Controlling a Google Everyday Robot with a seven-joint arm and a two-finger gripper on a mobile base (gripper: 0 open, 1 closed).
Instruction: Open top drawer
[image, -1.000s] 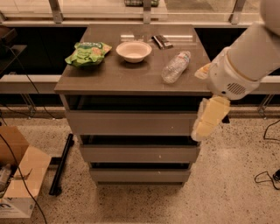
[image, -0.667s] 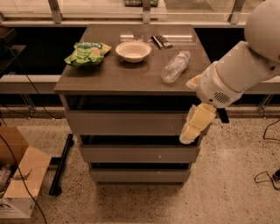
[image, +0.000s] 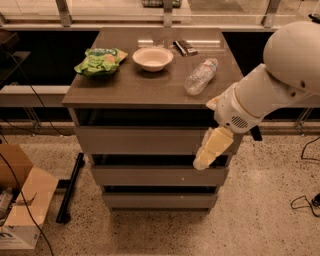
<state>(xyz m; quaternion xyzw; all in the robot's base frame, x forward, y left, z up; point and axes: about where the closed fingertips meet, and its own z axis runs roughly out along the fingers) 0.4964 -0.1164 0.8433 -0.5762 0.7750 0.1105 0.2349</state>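
Hanging before the right end of the top drawer (image: 135, 140), the gripper (image: 202, 161) is spread fully open. This stiff, handle-less front probably wants hooking behind its top edge.

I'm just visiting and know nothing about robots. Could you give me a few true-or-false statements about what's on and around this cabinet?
1. The bottle stands upright. False: it lies on its side on the cabinet top.
2. A white bowl sits between the green bag and the bottle. True.
3. The gripper is in front of the top drawer, at its left end. False: it is at the right end.
4. A cardboard box sits on the floor. True.
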